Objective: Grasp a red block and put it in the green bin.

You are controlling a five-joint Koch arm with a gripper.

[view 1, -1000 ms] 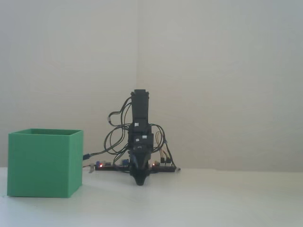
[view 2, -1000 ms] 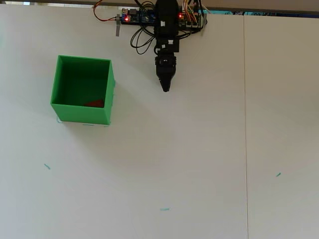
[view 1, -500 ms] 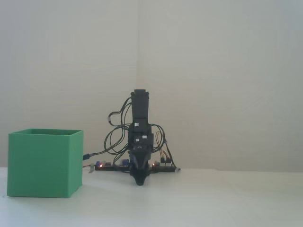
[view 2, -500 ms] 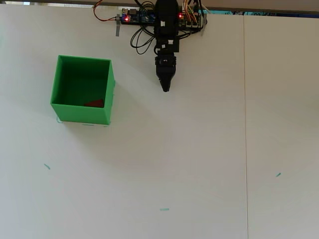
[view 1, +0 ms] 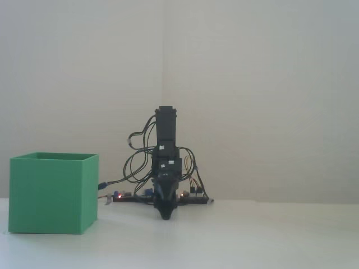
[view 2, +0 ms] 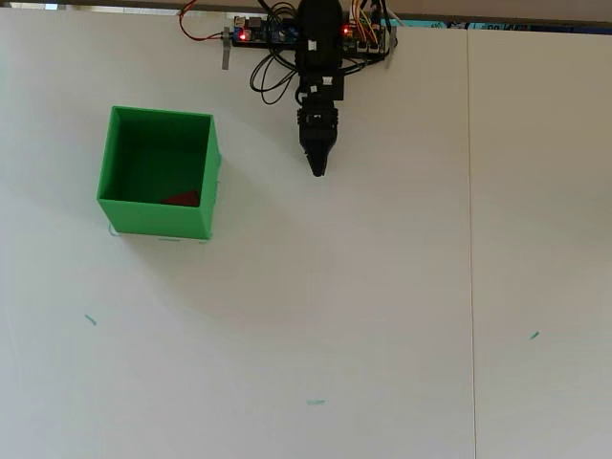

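— As the overhead view shows it from left to right, what sits on the counter (view 2: 287,316)?

— At the left stands the green bin (view 2: 115,163), open on top, and the red block (view 2: 182,199) lies inside it, down on the floor against the near wall and toward the right-hand corner. Only a low red sliver of the block shows past the wall. In the fixed view the green bin (view 1: 53,193) is at the far left too, and its walls hide the block.

— And the pincer?

— To the right of the bin, well apart from it, the pincer (view 2: 318,170) points down the overhead view, away from the arm's base (view 2: 306,33) at the top edge. Its jaws come together into a single dark tip, with no gap between them, and they pinch nothing. In the fixed view the pincer (view 1: 166,216) hangs low, right at the counter; I cannot tell whether it touches.

— What differs from the frames a second ago?

— Nothing that I can see. The arm is folded in the same pose, the pincer tip is at the same spot, and the bin and block lie as before.
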